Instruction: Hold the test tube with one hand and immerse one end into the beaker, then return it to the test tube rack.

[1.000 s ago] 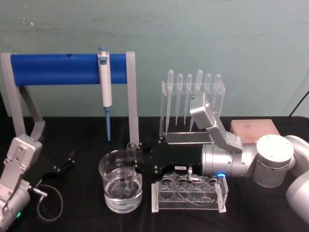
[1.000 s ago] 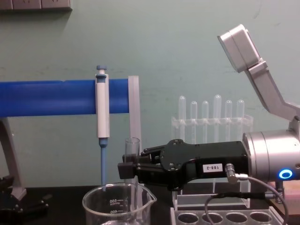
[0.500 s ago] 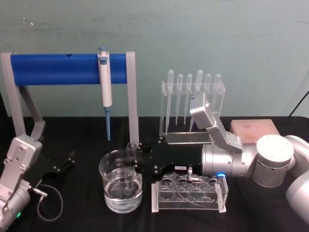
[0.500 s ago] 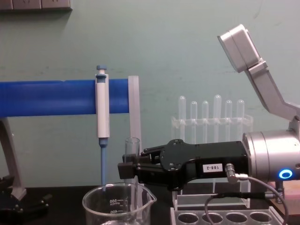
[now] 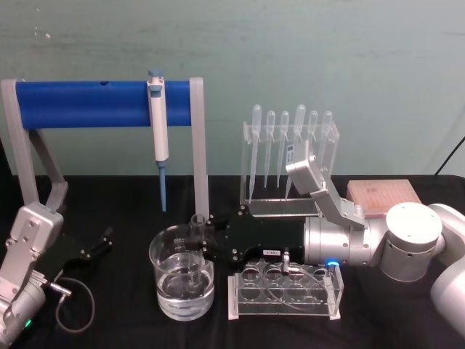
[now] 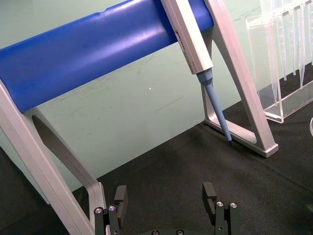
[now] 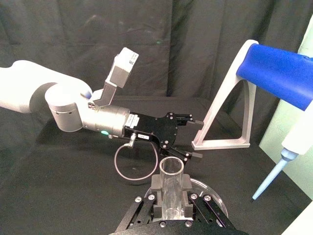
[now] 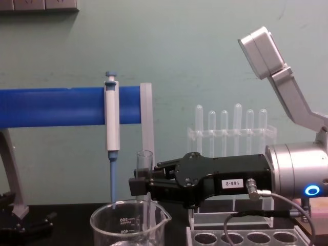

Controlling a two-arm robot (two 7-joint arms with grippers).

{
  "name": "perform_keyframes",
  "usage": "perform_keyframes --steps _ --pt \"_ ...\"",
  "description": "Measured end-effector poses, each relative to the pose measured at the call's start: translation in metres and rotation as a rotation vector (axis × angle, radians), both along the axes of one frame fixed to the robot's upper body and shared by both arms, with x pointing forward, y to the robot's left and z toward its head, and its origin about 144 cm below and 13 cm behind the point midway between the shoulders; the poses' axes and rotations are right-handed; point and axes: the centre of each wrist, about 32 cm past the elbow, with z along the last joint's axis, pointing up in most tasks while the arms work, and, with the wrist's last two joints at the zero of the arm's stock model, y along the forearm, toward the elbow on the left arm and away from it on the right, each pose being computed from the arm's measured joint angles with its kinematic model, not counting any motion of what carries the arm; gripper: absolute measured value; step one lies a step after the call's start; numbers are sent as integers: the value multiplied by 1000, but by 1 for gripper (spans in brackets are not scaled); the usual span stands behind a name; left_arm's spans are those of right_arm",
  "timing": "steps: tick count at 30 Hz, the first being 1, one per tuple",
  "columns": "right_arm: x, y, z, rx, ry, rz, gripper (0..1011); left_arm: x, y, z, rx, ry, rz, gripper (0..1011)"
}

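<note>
Right gripper [image 8: 139, 185] horizontal, pinching upright test tube [image 8: 145, 160] inside beaker [image 8: 128, 225]; left gripper [image 6: 165, 190] parked low, spread.

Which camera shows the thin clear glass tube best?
The head view: the thin clear glass test tube stands upright, lower end in the wide glass beaker's water, held by the right pincer. The chest view cuts off its bottom; the right wrist view shows its open rim.

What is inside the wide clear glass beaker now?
The beaker holds clear liquid, and the clear glass test tube, held upright by the right gripper, dips into it. Whether its tip touches the bottom is unclear. The left gripper rests open at the left.
</note>
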Motion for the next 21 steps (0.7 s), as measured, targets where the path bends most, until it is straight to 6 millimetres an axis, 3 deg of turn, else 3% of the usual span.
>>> perform_keyframes --steps 21 --pt "0 0 0 0 0 0 225 0 0 0 0 0 0 1000"
